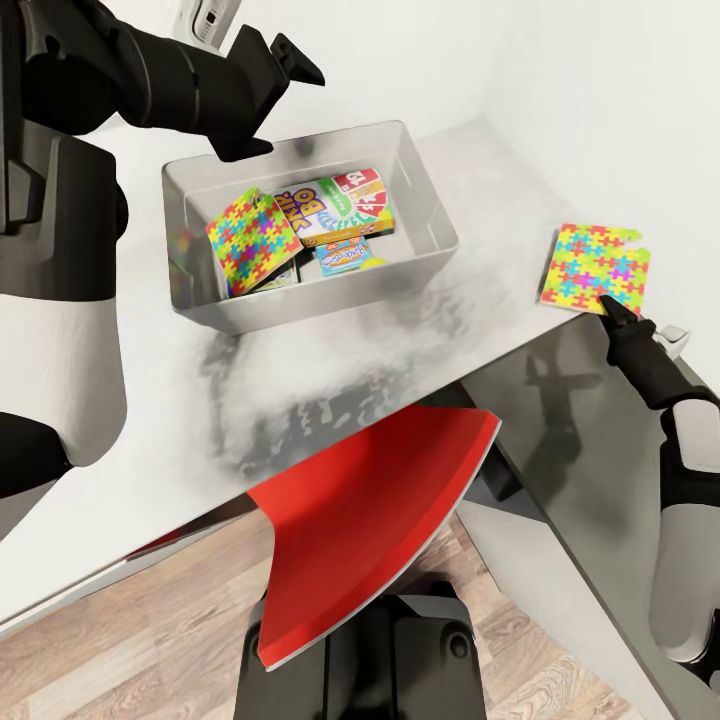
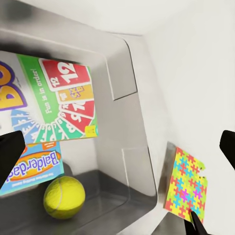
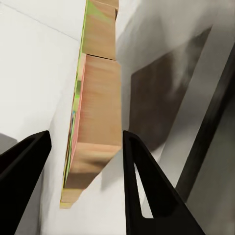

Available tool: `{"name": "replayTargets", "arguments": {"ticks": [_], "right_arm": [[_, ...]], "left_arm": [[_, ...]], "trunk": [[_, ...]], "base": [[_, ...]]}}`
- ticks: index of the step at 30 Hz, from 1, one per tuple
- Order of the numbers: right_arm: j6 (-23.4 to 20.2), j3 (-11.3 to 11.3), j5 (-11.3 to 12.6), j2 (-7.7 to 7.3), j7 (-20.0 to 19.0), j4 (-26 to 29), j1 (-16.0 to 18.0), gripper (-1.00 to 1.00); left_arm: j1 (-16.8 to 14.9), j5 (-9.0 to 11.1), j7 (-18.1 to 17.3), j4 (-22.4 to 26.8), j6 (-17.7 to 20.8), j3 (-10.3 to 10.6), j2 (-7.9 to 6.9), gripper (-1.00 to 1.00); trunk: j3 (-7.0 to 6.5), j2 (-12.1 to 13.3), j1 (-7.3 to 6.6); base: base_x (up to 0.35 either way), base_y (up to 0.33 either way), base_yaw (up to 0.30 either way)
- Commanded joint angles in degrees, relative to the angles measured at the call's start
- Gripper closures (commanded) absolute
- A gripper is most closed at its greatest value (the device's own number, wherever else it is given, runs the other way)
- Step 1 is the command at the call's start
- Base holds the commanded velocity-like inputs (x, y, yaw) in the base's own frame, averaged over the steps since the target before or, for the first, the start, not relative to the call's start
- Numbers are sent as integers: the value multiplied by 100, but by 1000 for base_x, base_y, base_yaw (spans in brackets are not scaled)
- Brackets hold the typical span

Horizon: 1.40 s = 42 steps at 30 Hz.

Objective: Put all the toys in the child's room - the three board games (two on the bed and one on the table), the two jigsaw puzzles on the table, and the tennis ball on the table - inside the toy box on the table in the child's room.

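Where the light grey bench [image 1: 130,440] meets white wall, the toy box [image 1: 432,215] holds one jigsaw puzzle [image 1: 250,240]. Right gripper [image 3: 83,181] jaws straddle the other puzzle [image 1: 595,268], apart; left gripper [image 1: 268,62] jaws apart above the box.

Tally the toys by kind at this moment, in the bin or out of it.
Jigsaw puzzles: 2, one in the toy box at, one on the table at
Board games: 3 visible, SKIP-BO, blue box, one partly under the puzzle in the toy box
Tennis ball: 1
Total: 6

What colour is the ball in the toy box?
Yellow-green tennis ball, clearest in the left wrist view, on the toy box floor.
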State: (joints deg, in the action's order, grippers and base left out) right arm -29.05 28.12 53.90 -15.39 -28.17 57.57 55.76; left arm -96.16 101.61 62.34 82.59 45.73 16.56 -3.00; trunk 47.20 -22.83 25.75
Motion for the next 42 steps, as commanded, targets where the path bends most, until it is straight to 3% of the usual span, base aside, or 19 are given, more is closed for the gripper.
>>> {"name": "replayTargets", "arguments": {"ticks": [1,12,17,24,30,35,42], "right_arm": [[-50,11,35,1,-2,5,3,100],[-69,-2,39,-21,-3,152,-32,100],[-283,-15,57,-66,-4,414,-95,100],[-1117,-23,65,-117,-43,685,-162,100],[-1642,-35,57,-134,-82,1337,-259,100],[-2171,-38,49,-149,-79,2040,-429,100],[-2923,-3,40,-156,-66,2568,-503,100]], "left_arm": [[-5,43,50,2,5,5,-4,-100],[8,51,61,5,-8,3,-6,-100],[14,62,65,7,-8,-1,-10,-100],[22,180,67,14,0,-10,-67,-100],[131,352,64,7,-16,-13,-104,-100],[251,398,66,5,-23,-42,-123,-100],[325,436,70,4,-27,-70,-130,-100]], "trunk": [[7,-9,3],[7,-9,3],[7,-9,3],[7,-9,3],[7,-9,3],[-4,-9,3],[-50,-9,3]], "base": [[0,0,0],[0,0,0],[0,0,0],[0,0,0],[0,0,0],[0,0,0],[0,0,0]]}}
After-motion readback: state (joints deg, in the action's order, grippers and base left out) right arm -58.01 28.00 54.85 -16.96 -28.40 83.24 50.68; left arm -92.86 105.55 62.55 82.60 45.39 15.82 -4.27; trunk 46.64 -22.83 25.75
